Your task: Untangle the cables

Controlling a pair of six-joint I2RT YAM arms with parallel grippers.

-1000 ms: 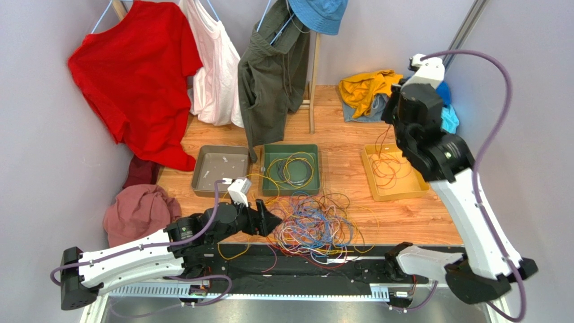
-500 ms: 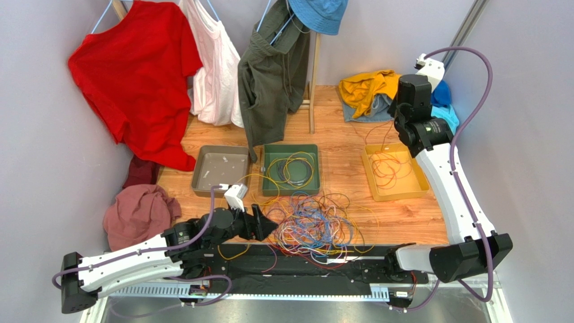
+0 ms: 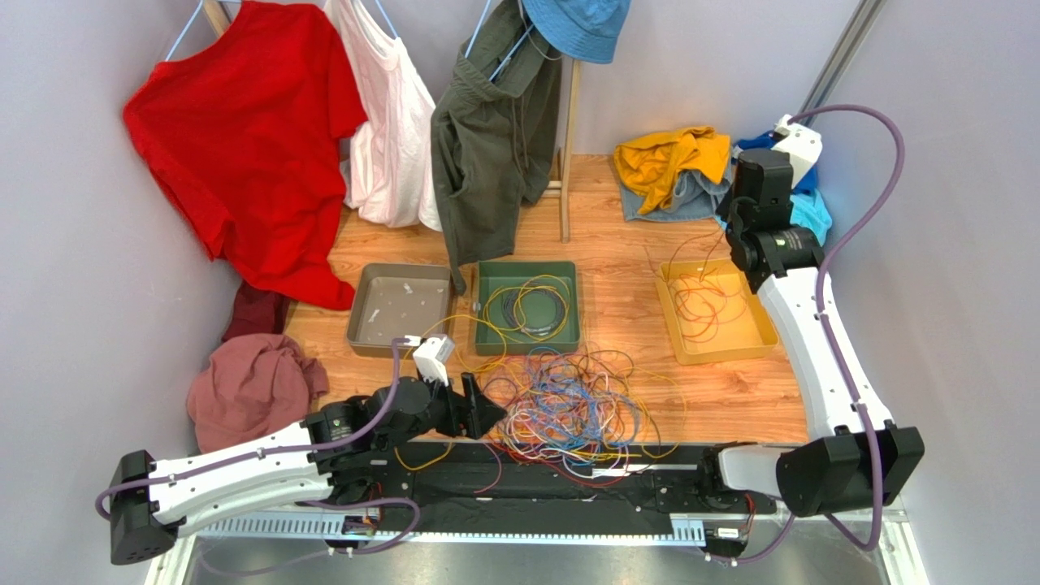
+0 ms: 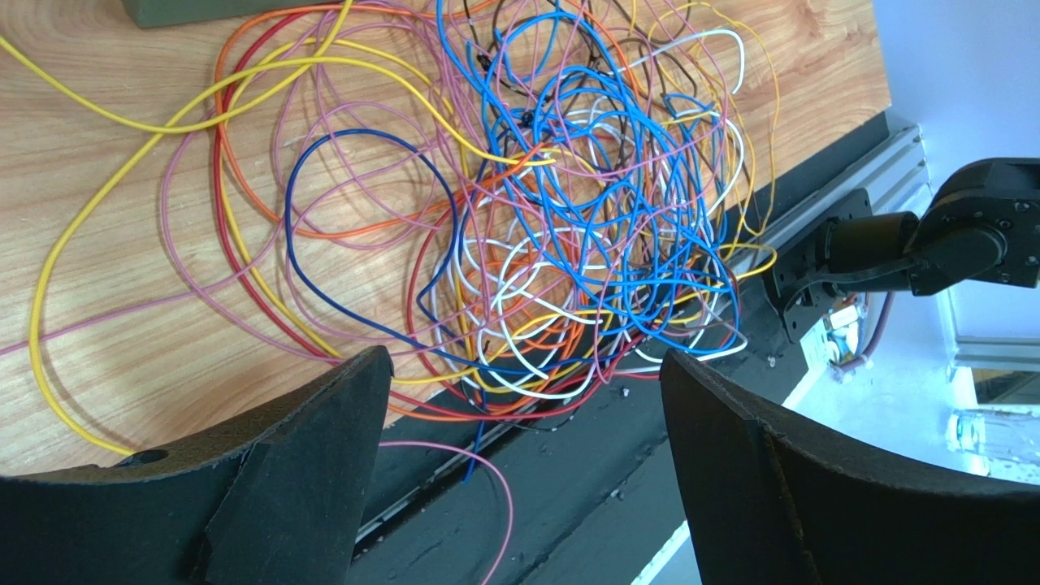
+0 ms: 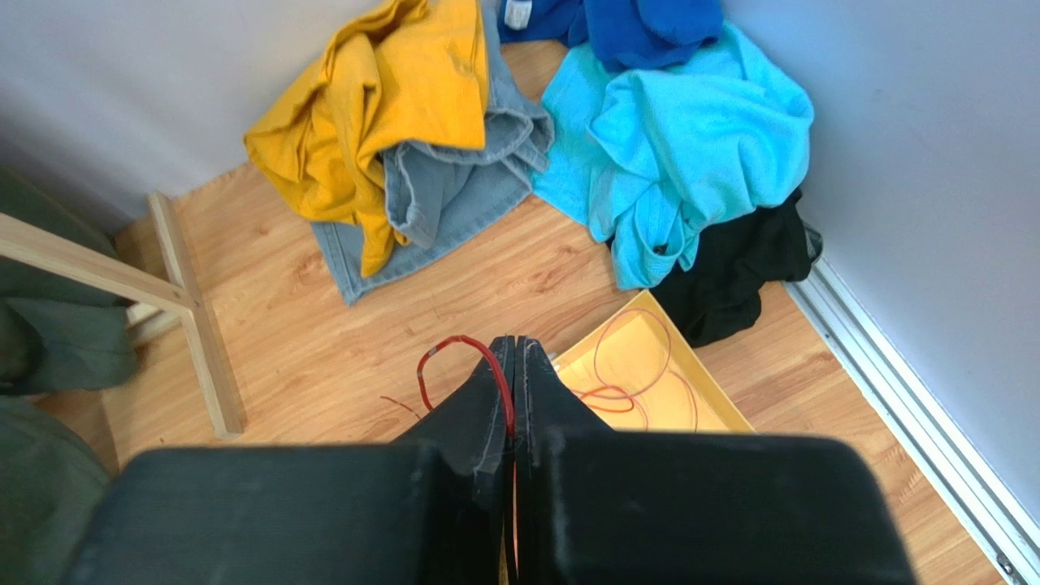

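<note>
The cable tangle [image 3: 568, 408] lies at the counter's [image 3: 623, 274] near edge, with my left hand [image 3: 479, 408] just left of it. Behind it I see a left tray [image 3: 391, 305], a middle tray [image 3: 488, 274] and a right tray [image 3: 670, 311] in a row. My right hand [image 5: 513, 351], pinching a strand [image 5: 454, 347], hangs near the right tray's far end.

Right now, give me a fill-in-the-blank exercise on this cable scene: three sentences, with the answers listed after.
1. The cable pinched in the right claw is ___ in colour.
2. The left claw is ___, and the tangle shows between its fingers.
3. Between the grey tray and the yellow tray, coiled cables lie in a ___ tray.

Missing words: red; open; green.
</note>
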